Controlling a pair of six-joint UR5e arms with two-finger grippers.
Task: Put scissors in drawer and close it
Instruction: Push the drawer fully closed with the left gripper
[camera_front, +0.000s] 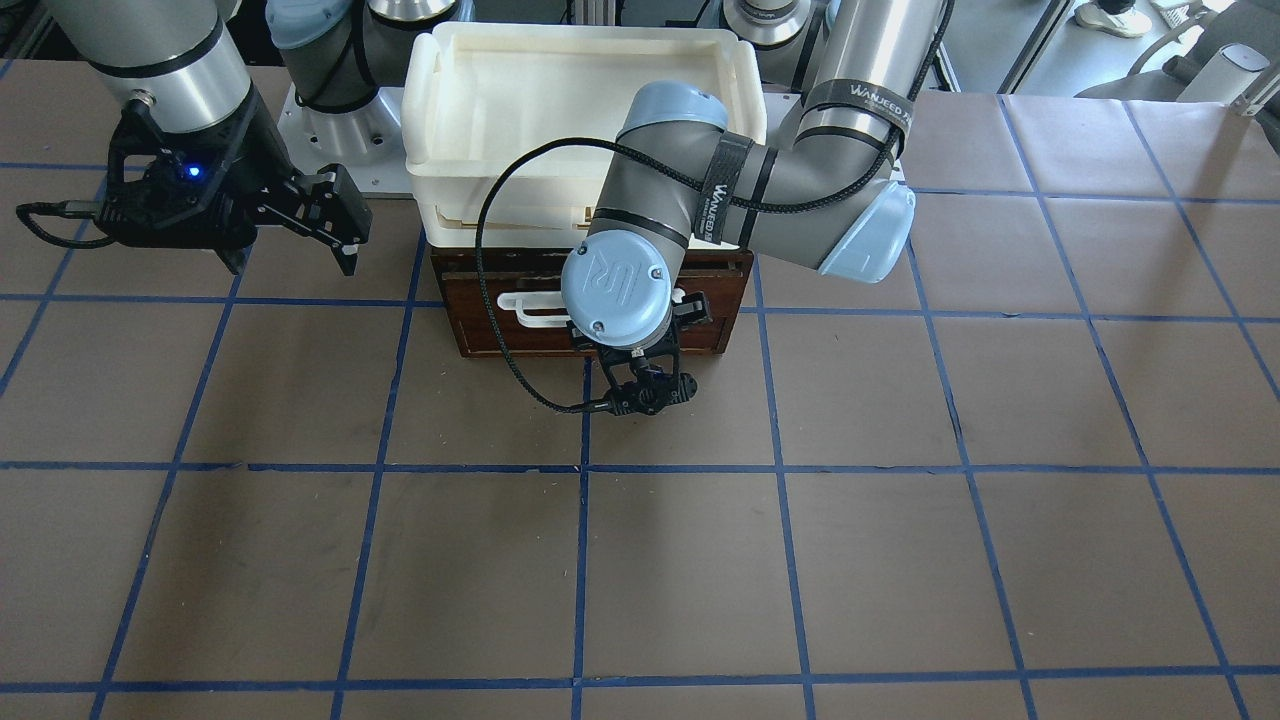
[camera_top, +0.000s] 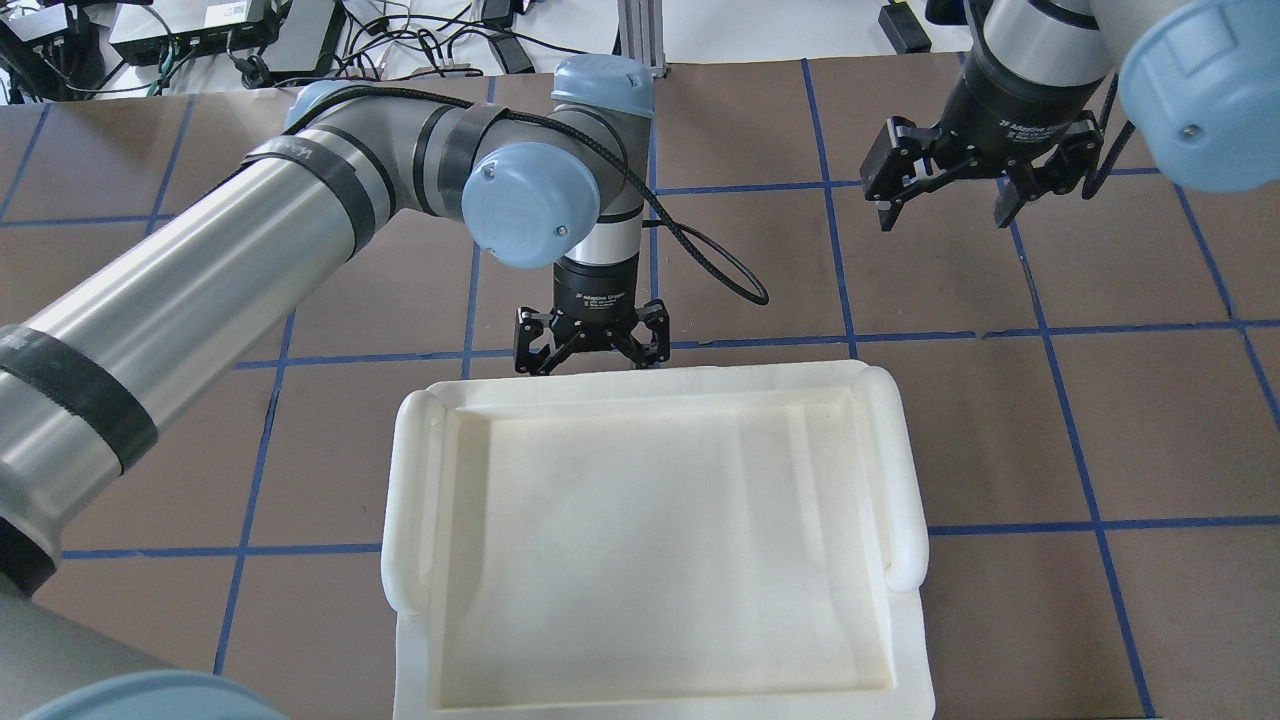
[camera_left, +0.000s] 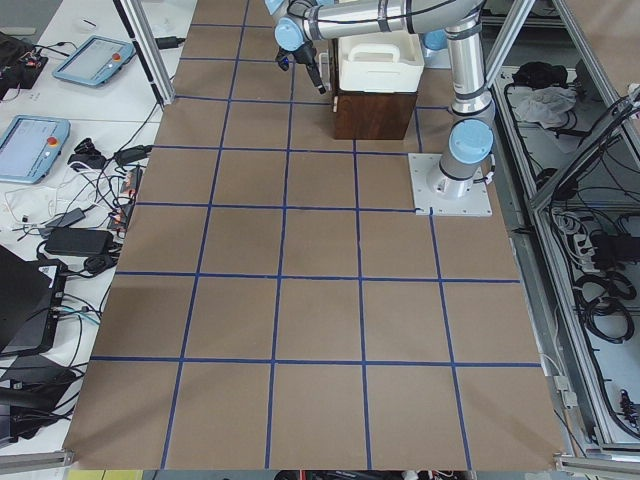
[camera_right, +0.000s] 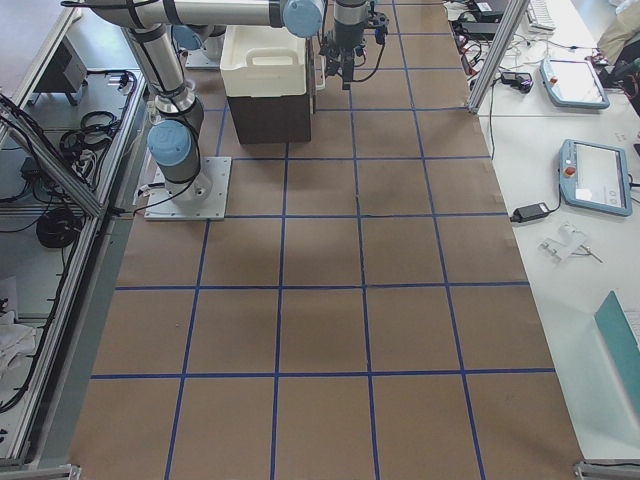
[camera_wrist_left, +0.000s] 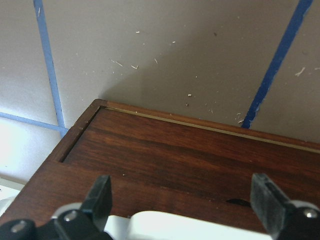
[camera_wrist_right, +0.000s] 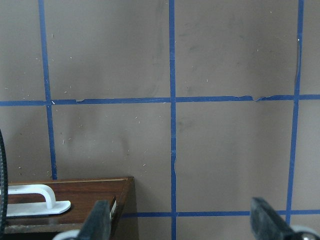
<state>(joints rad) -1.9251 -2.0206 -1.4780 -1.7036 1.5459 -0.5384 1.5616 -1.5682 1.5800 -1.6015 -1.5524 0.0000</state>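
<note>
Closest to the left wrist lens: left gripper (camera_wrist_left: 183, 196) spread wide, holding nothing, astride one white bar handle (camera_front: 530, 305) on one dark drawer (camera_wrist_left: 175, 150), pushed flush beneath one cream tray (camera_top: 640, 385). Readable: "WANJEED" on one arm strap (camera_front: 880, 100), "UR" on one cap (camera_front: 612, 285), "Adaptive Gripper" on both wrists. Right gripper (camera_top: 945, 205) likewise wide apart, empty, well aside.

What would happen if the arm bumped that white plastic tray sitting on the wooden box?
It would probably slide: the white tray looks smooth, thin-walled and empty, so likely light. It sits high on the wooden box with nothing visibly holding it, so a hard shove might tip it off.
</note>
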